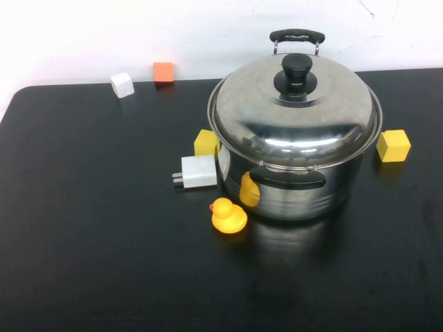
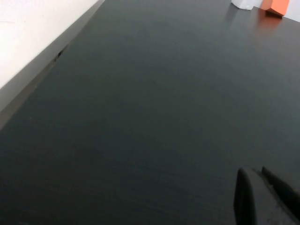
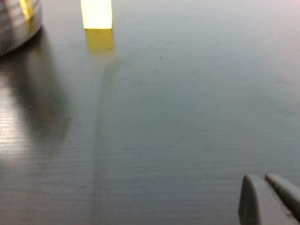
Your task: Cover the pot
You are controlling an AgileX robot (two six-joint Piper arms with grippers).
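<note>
Since the lid (image 1: 294, 114) already sits on the heavy, slippery steel pot (image 1: 297, 187), I'd grip only its black knob (image 1: 296, 71); my left tool (image 2: 262, 197) and right tool (image 3: 267, 199), both parked low over bare bench (image 1: 104, 242) well clear of it, look pressed together.

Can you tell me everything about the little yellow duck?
The duck is a small toy of bright yellow, rubbery-looking material with an orange beak. It sits upright on the black table, just in front of the big steel pot near its left side, and its yellow shows mirrored in the shiny wall. A white plug lies just behind it, apart. Neither hand is near: the left hand and the right hand appear only in their wrist views, over bare table.
</note>
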